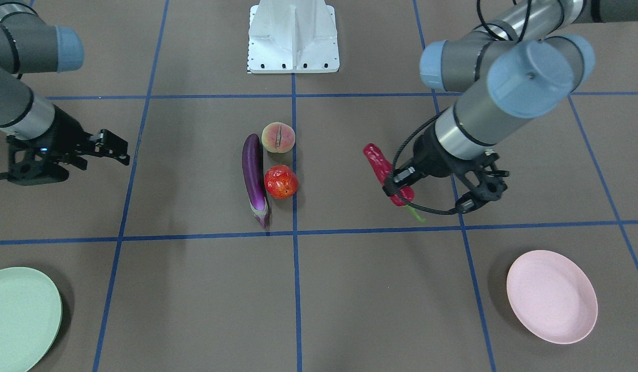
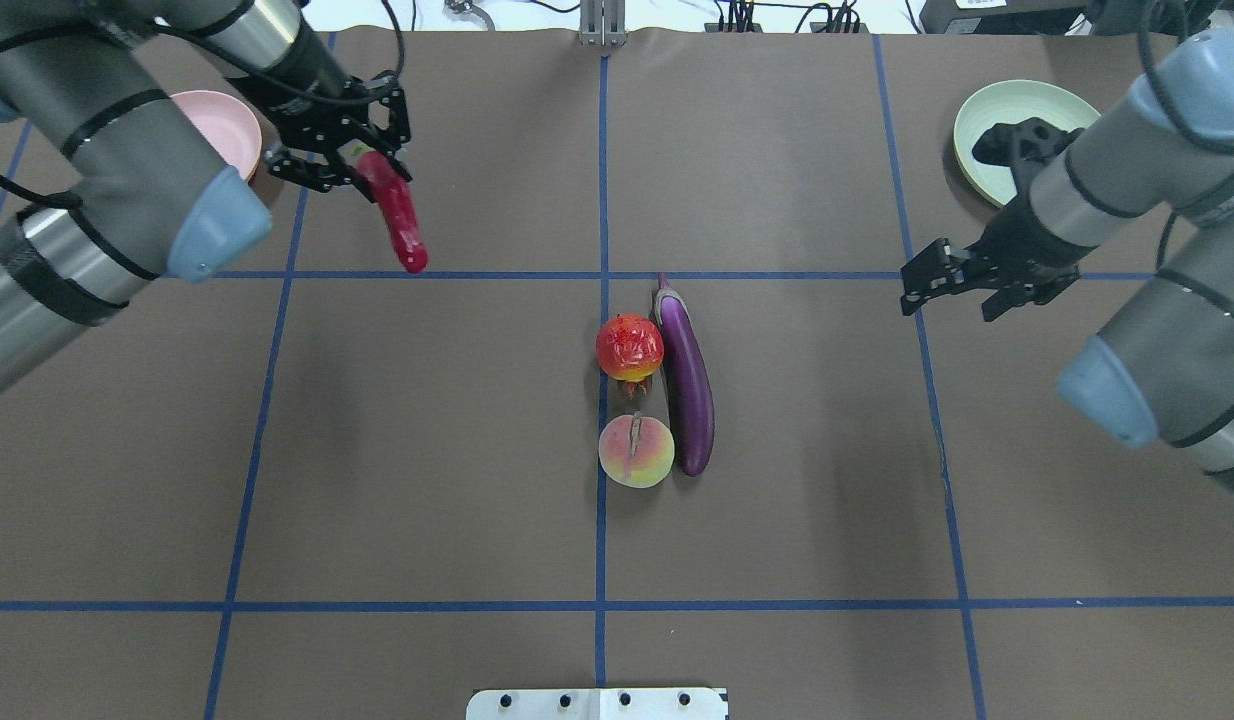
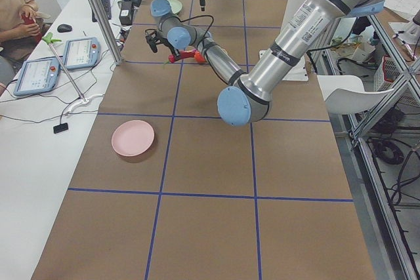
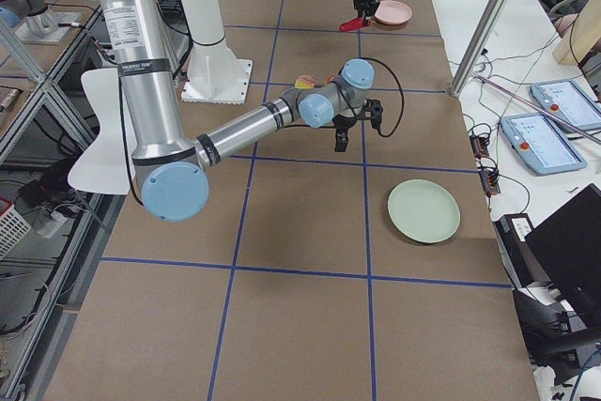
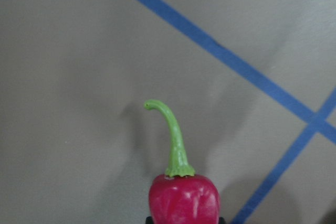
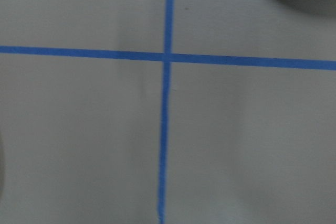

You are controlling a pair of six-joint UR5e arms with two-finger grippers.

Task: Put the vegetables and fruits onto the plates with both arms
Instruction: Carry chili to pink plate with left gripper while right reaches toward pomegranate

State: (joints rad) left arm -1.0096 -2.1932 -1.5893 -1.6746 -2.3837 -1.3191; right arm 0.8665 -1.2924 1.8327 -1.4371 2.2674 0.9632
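Produce, plates and both arms on the taped bench (image 1: 195, 299). The left pincer (image 2: 362, 165) is pressed shut on the chili pepper (image 2: 397, 215), pinching it near its stem end. The dark-red body juts out of the jaws toward the middle of the bench, and the curved green stem points out the other way, as the left wrist view shows. In that view the stem's shadow falls apart from it on the bench, so the pepper hangs clear of the surface. The pink plate (image 2: 222, 125) lies near this pincer, toward the bench edge and partly hidden by the arm; pepper and plate are apart.

The right pincer (image 2: 952, 290) has its fingers spread and holds nothing. It hovers between the green plate (image 2: 1027, 100) and the grouped produce, well apart from the latter. Its wrist view shows only crossed blue tape lines and a sliver of the green plate at the upper right corner.

The eggplant (image 2: 687, 385) lies at mid-bench along a tape line. The tomato (image 2: 629, 347) and the peach (image 2: 636, 451) sit just beside it, on the same side, in a row along its length. Both plates carry nothing.
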